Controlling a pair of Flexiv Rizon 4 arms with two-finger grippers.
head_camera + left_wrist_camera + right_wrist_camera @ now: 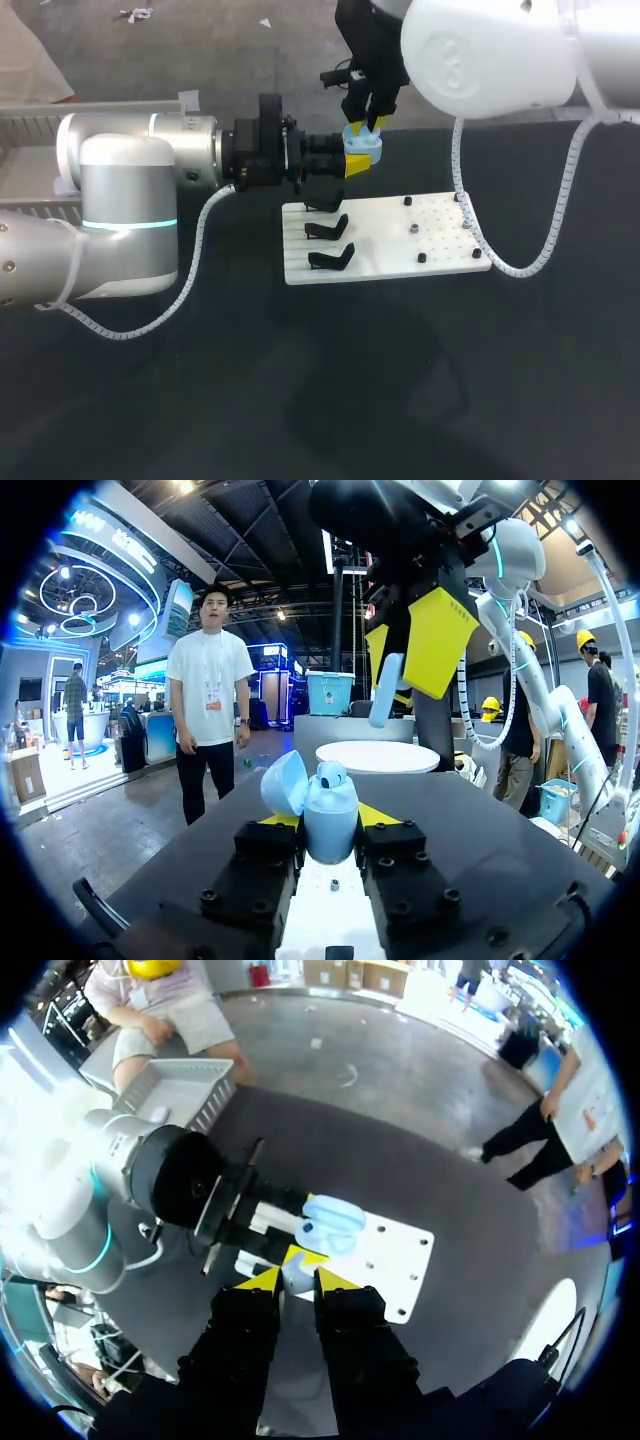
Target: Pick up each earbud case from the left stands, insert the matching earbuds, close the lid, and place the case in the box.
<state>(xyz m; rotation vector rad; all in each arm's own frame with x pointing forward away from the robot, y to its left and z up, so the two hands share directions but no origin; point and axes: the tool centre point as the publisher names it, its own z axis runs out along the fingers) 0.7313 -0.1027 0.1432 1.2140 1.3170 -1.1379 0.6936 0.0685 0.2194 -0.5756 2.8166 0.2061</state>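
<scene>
Your earbud case (330, 825), light blue and egg-shaped, stands upright in the air over the table (400, 380). The fingers of the left gripper (328, 818) clamp it from both sides. Its lid (283, 782) is tipped open to one side, and one earbud (332, 774) sits in the body. Just above the case, the right gripper (293, 1280) points down, its yellow tips narrowly pinching a second earbud (386, 688) of the same pale blue. Beneath lies the white board (420, 235) with three black stands (330, 230). The grey box (175, 1090) sits at the table's left edge, beyond your left arm. Something small and pale lies in it, too small to identify.
</scene>
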